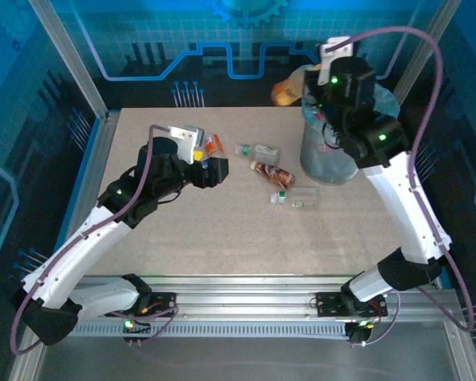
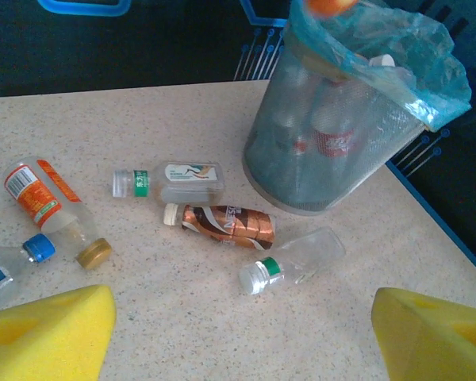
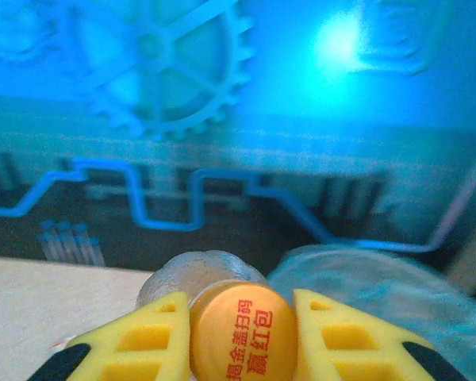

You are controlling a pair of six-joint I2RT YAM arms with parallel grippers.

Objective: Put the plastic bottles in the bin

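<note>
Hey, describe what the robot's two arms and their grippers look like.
The left arm and right arm both have white shells, black joints, small green lights and a looping purple cable. The gripper fingers are yellow with rectangular recesses.

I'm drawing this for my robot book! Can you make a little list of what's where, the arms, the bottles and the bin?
Right gripper: shut on an orange-capped bottle, up near the bin rim
Left gripper: open, empty, above the table
Bin: upright, blue bag, some bottles inside
Lying on the table: five bottles
Closest to the bin: brown bottle and clear bottle
</note>
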